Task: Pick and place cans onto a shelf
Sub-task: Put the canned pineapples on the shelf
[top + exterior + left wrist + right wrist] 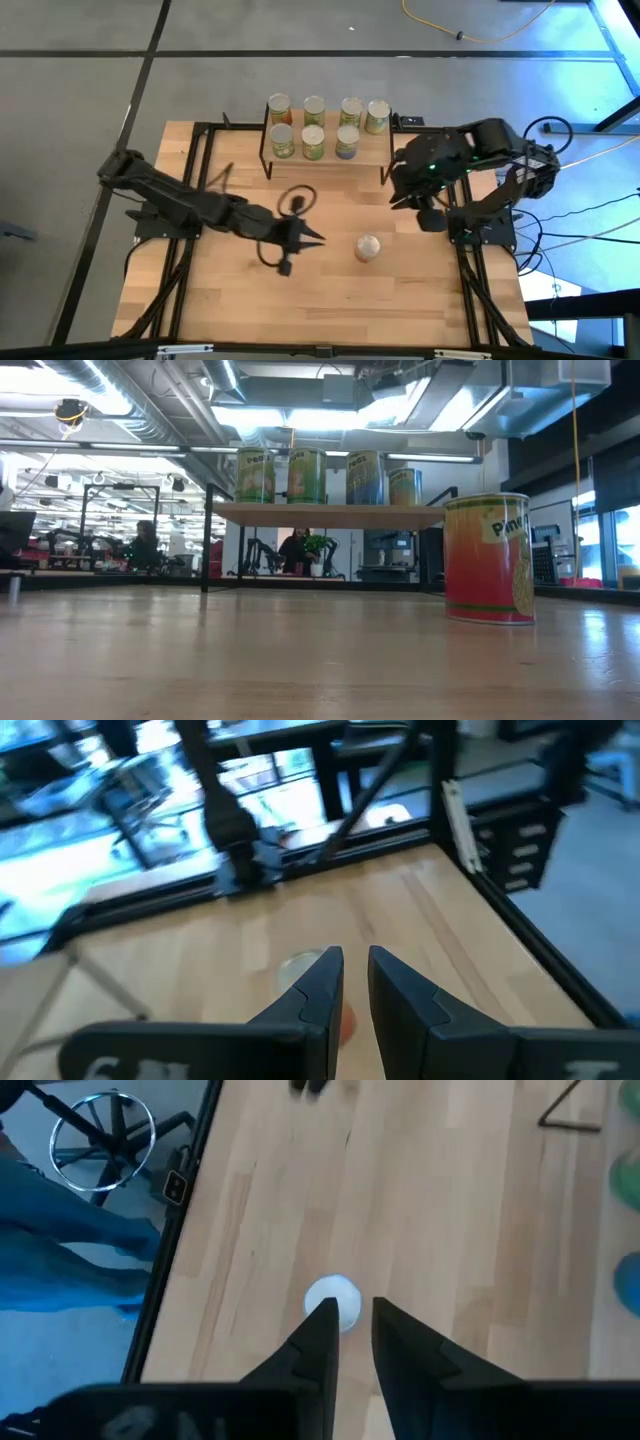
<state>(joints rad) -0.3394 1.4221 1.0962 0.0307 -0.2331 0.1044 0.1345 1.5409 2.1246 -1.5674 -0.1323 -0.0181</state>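
One orange-red can (368,247) with a pale top stands upright on its base on the wooden table; it is large in the low view (487,558). Several more cans (313,141) stand on the top board of the shelf (326,158) at the far edge; the low view shows the shelf top (330,513) with cans on it. My left gripper (318,240) is slightly open and empty, left of the lone can; the can (300,968) is partly hidden behind its fingers (357,960). My right gripper (398,200) is partly open, raised at the shelf's right end, and looks down on the can (335,1300).
A black metal frame (200,190) runs along the table's left and right sides. A dark cable loop (297,199) is attached to the left arm, above the table. Bare wood lies between the shelf and the near edge. People and desks show in the room beyond the table.
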